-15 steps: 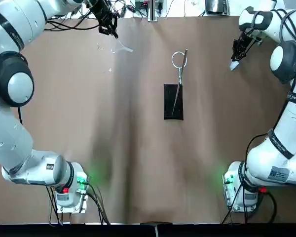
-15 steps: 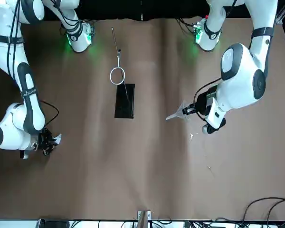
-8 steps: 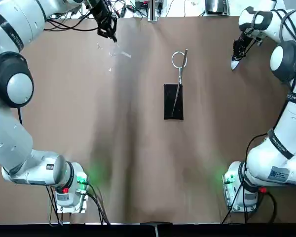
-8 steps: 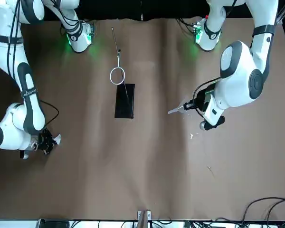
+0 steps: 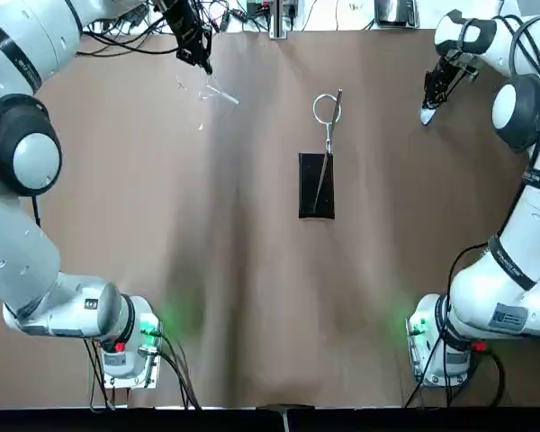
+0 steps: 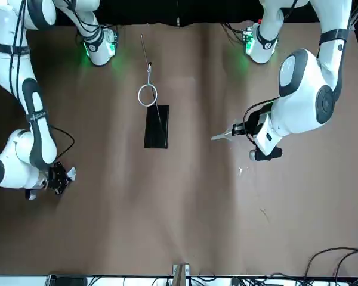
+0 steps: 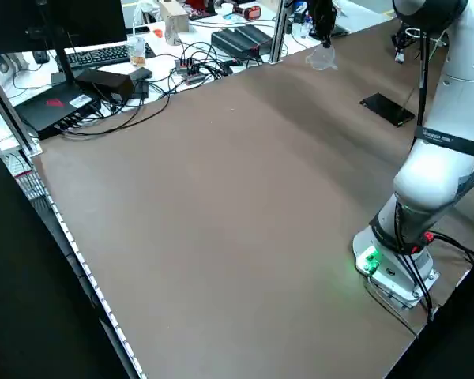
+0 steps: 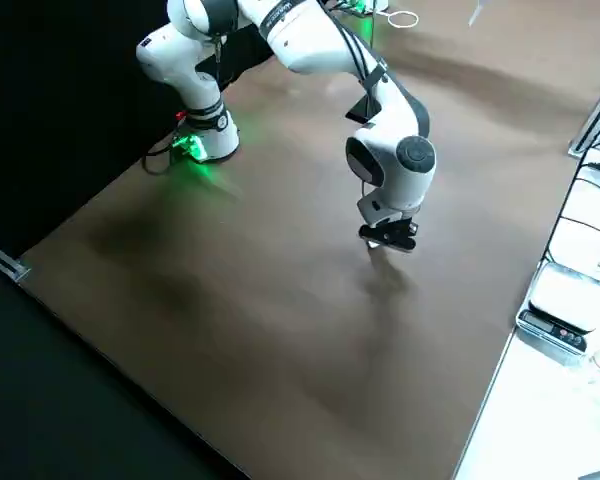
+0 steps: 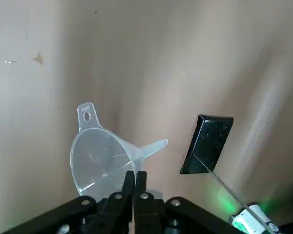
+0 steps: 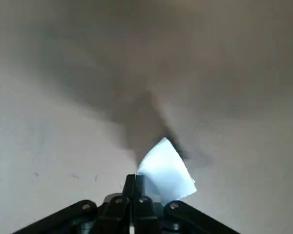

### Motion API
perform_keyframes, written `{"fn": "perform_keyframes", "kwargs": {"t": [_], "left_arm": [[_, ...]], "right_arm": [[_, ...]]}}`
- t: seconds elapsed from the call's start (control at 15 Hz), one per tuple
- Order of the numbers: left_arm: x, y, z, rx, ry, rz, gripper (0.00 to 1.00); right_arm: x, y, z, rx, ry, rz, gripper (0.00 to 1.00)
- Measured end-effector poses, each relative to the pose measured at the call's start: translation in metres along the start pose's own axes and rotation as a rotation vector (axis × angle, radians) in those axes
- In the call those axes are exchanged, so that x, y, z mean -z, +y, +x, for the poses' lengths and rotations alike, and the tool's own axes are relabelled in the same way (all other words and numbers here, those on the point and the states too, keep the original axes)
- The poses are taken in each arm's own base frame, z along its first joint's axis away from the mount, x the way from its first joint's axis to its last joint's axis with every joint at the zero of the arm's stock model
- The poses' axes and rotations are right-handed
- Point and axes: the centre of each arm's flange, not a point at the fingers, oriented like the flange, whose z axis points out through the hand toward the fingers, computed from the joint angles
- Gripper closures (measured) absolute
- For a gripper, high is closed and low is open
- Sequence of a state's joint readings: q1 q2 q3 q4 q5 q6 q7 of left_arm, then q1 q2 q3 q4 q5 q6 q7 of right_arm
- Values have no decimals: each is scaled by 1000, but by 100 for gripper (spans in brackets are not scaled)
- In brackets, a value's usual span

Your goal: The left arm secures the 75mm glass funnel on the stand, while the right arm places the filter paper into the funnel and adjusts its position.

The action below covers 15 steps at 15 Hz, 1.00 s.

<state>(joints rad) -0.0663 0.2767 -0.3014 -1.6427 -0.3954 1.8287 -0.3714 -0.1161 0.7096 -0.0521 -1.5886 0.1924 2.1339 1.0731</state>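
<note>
My left jaws (image 9: 135, 176), closed on the funnel (image 9: 100, 161) by its wall, hold it tilted, stem toward the stand (image 9: 207, 145), which waits on the tabletop (image 5: 252, 297) between my arms, well apart from both.

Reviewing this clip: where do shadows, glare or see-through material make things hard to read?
Top view: a broad dark shadow band runs down the brown table; the clear funnel nearly vanishes against it. Left wrist view: pale glare streak beside the black base plate. Right wrist view: a dark shadow lies just beyond the filter paper.
</note>
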Motion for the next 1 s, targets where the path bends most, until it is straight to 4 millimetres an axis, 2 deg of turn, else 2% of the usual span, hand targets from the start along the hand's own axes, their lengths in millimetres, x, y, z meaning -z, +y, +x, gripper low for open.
{"fn": "perform_keyframes", "kwargs": {"t": [0.27, 0.47, 0.73, 0.8, 1.0], "left_arm": [[-16, 4, 1, -197, -30, 1, 97], [-23, 10, -2, -339, -43, -2, 97], [-21, 11, -3, -434, -47, -4, 97], [-22, 12, -3, -483, -50, -5, 97], [-23, 13, -4, -583, -54, -7, 97]], "right_arm": [[19, 1, -6, 53, -14, -15, 99], [47, 6, -12, 106, -33, -33, 99], [102, 12, -27, 180, -31, -6, 99], [133, 16, -37, 204, -22, 19, 99], [177, 26, -51, 220, -17, 43, 99]]}}
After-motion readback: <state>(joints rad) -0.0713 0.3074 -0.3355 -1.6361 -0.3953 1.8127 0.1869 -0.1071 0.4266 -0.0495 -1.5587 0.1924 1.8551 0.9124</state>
